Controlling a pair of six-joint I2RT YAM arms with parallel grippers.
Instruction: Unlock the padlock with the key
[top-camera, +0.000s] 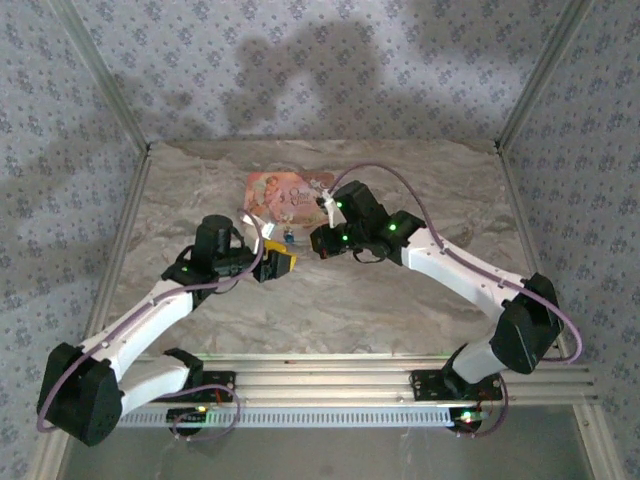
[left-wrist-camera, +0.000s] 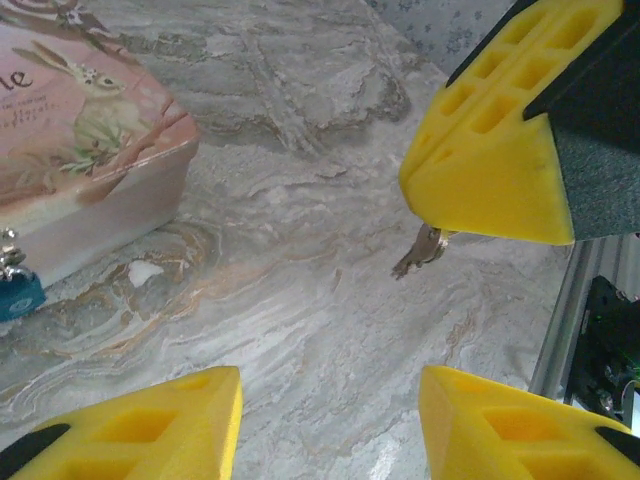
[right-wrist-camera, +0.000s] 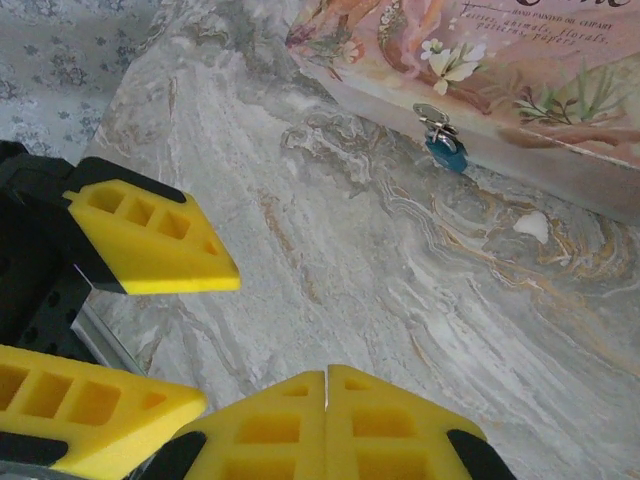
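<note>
Found key (left-wrist-camera: 420, 250) pinched in fully closed right gripper (right-wrist-camera: 326, 385); judged light, stiff, slick, best gripped flat on its head. Found left gripper (left-wrist-camera: 330, 385) half open, empty. Located padlock (right-wrist-camera: 446, 152) on box (right-wrist-camera: 540, 80) latch, at 1 o'clock from right gripper in its wrist view; likely to dangle, best steadied by its body. From left wrist: key tip poking out below. From right wrist: shackle and latch, plainly

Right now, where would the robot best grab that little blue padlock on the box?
Probably the padlock by its blue body, pinched sideways from the open table side: it hangs off the clasp against the box wall, blocking the back.
</note>
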